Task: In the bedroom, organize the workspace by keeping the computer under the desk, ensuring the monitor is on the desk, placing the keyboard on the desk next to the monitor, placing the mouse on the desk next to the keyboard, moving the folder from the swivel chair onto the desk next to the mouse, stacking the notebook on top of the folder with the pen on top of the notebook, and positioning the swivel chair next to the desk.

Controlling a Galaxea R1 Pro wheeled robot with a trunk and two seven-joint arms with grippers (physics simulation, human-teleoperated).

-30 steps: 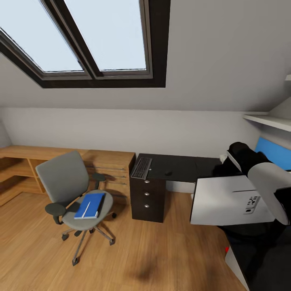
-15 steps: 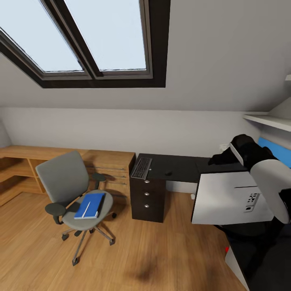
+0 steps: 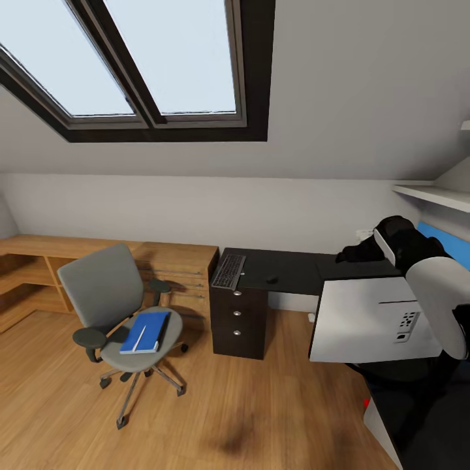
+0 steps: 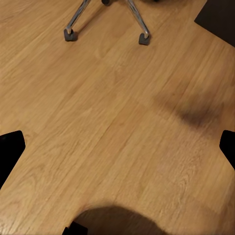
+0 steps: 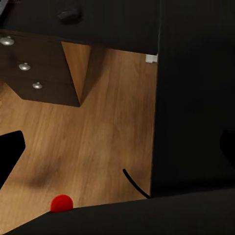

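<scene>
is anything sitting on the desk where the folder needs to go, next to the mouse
Nothing visible: the black desk top around the mouse looks bare. The folder lies on the swivel chair, carrying the pen.

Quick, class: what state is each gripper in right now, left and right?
Left gripper: open, holding nothing.
Right gripper: open, holding nothing.

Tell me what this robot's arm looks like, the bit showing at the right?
In the head view the right arm is a chunky limb with smooth white rounded shells over black joints, one white band edging a black segment. In the wrist views, black fingertips poke in at the picture edges.
</scene>
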